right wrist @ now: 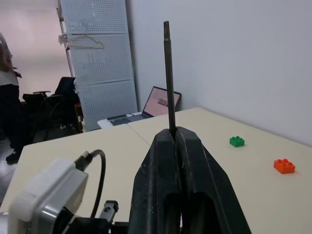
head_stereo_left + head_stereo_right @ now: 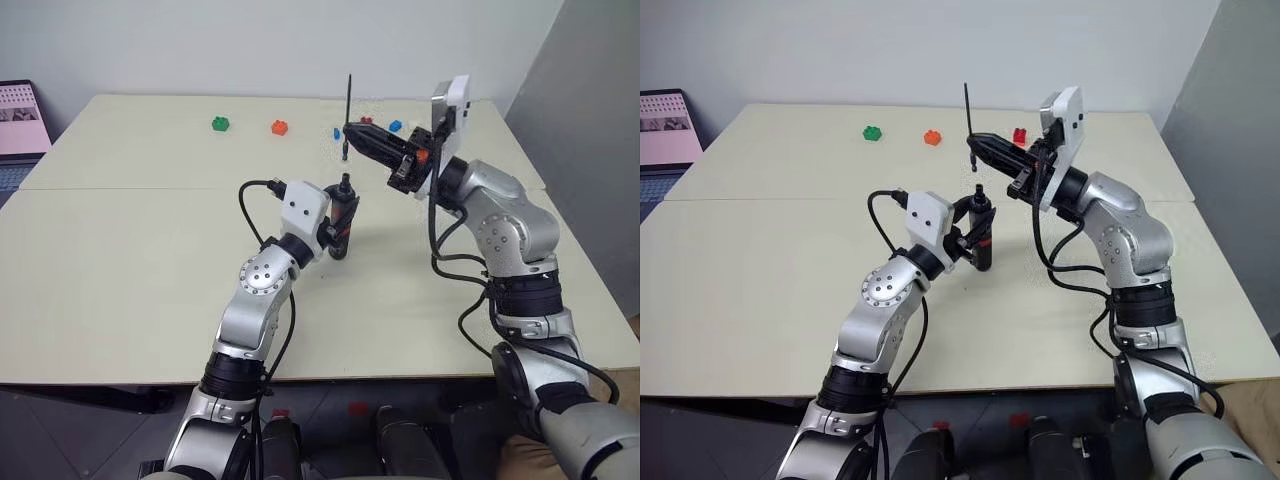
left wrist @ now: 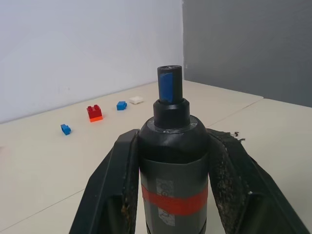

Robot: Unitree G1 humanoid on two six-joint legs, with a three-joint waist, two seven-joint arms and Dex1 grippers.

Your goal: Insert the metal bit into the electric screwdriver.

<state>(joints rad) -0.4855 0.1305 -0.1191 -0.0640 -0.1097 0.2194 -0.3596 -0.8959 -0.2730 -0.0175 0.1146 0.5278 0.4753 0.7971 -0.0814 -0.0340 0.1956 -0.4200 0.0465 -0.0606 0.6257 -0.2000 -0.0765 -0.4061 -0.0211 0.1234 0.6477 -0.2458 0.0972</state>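
Both parts picked up, bit not in yet

The left gripper (image 2: 343,222) was clamped around the pen-shaped black electric screwdriver with the dark red band (image 2: 345,205), tip up above the table. The right gripper (image 2: 352,134) pinched the thin dark grey metal bit (image 2: 348,112), upright, higher and just beyond it (2 parts apart). Lining up and inserting were left.

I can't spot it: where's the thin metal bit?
The metal bit stands upright in the right gripper, above the table, just beyond the electric screwdriver.
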